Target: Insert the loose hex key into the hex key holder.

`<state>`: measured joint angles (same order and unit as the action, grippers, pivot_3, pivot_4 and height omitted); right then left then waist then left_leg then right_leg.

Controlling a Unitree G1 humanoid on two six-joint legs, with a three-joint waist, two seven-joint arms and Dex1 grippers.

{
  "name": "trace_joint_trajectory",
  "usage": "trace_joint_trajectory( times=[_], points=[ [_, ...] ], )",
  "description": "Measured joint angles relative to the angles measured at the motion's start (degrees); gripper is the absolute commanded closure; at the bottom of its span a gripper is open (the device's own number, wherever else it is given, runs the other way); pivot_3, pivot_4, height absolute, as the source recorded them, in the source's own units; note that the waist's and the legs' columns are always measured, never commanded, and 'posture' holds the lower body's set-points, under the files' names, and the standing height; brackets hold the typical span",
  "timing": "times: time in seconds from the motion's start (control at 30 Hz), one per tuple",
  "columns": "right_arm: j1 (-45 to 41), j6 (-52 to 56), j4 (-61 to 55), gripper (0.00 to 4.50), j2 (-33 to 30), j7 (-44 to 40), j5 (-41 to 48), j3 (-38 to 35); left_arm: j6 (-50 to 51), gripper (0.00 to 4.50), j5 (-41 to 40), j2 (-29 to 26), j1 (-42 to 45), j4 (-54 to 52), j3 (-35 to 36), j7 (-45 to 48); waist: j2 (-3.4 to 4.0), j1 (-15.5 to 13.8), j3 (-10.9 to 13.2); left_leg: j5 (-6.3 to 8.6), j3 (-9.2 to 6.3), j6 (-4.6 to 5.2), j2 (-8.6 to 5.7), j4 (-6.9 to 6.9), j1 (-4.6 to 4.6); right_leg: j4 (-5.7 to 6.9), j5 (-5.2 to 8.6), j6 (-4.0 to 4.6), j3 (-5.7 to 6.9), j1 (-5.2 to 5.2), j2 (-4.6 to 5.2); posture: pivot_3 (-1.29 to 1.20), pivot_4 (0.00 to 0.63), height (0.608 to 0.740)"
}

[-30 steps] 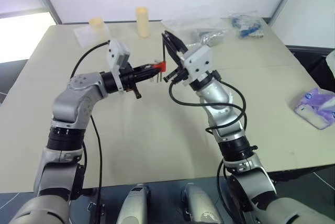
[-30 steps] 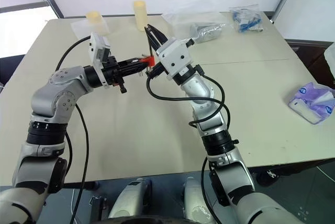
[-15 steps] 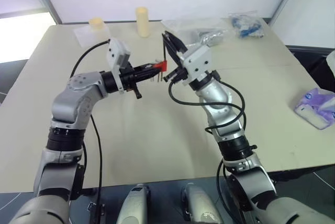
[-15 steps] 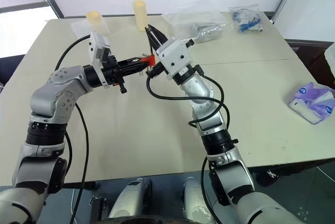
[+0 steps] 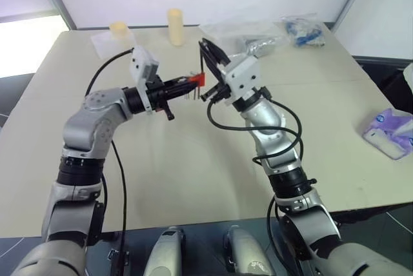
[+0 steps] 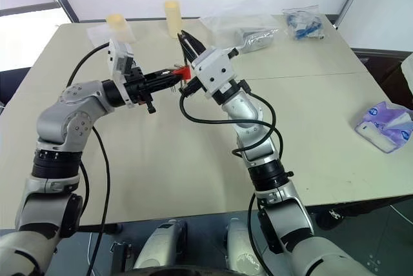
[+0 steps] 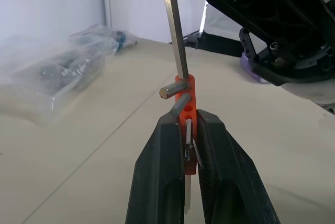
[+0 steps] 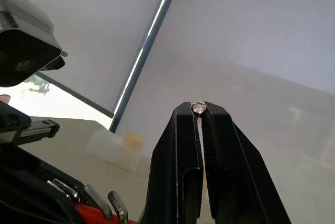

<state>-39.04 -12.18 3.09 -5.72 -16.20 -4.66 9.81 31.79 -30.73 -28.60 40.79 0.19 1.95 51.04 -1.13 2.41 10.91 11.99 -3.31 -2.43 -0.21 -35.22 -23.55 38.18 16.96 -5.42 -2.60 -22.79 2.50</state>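
Left eye view: left gripper (image 5: 191, 83) sits upper centre of frame, jaws pinching the hex key holder (image 5: 199, 80), a small red-orange block held above the table (image 5: 193, 160); right gripper (image 5: 205, 48) just right of it, jaws pressed on the loose hex key (image 5: 204, 66), a thin dark rod running down from the fingertips to the holder; cream cylinder (image 5: 175, 26) and clear bags (image 5: 258, 37) at top of frame, purple pack (image 5: 390, 133) at right edge.

Left wrist view: holder centre frame, clamped between the two black fingers (image 7: 159, 171); short grey stubs poke out of its face; loose key is a straight silvery shaft entering the holder's top end and running up out of frame.

Right wrist view: key's hexagonal end face (image 8: 198, 107) pinched at the fingertips; red of the holder at bottom left.
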Motion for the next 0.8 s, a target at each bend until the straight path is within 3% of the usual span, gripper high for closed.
trace_joint_trajectory(
  times=[0.27, 0.37, 0.57, 0.6, 0.8],
  points=[
    [0.60, 0.23, -0.76, 4.44, 0.03, -0.10, -0.70, 0.89, -0.02, 4.50, -0.54, 0.02, 0.46, 1.09, 0.10, 0.07, 0.00, 0.00, 0.00, 0.00, 0.00, 0.00, 0.00, 0.00, 0.00, 0.00, 0.00, 0.00, 0.00, 0.00, 0.00, 0.00, 0.150, 0.740],
    [1.35, 0.85, -1.28, 3.51, -0.08, -0.80, -0.69, 1.26, -0.28, 4.50, -0.54, 0.03, 0.80, 1.96, 0.28, -0.26, 0.00, 0.00, 0.00, 0.00, -0.01, 0.00, 0.00, 0.00, 0.00, 0.00, 0.00, 0.00, 0.00, 0.00, 0.00, 0.00, 0.150, 0.740],
    [3.43, 3.69, -1.80, 0.40, -1.01, -3.33, -0.61, 2.30, -1.25, 4.50, -0.42, -0.02, 1.88, 2.56, 1.63, -0.89, 0.00, -0.01, 0.00, 0.00, 0.00, 0.00, -0.01, 0.00, 0.00, 0.00, 0.00, 0.00, 0.00, 0.00, 0.00, 0.00, 0.150, 0.740],
    [3.87, 4.05, -2.52, 0.05, -1.33, -3.85, -0.50, 2.30, -1.25, 4.50, -0.24, -0.02, 1.88, 2.63, 1.61, -0.94, 0.00, -0.02, 0.00, 0.00, 0.00, 0.00, -0.01, 0.00, 0.00, 0.00, 0.00, 0.00, 0.00, 0.00, 0.00, 0.00, 0.150, 0.740],
    [14.30, 6.20, -7.39, 0.05, -8.94, -7.67, -0.06, 1.07, -1.16, 4.50, -0.18, -0.21, 1.63, 2.15, 1.60, -0.86, -0.01, -0.69, 0.00, 0.01, 0.00, 0.01, -0.06, 0.00, -0.01, -0.08, 0.01, -0.01, 0.00, 0.07, 0.06, 0.00, 0.150, 0.740]
  ],
)
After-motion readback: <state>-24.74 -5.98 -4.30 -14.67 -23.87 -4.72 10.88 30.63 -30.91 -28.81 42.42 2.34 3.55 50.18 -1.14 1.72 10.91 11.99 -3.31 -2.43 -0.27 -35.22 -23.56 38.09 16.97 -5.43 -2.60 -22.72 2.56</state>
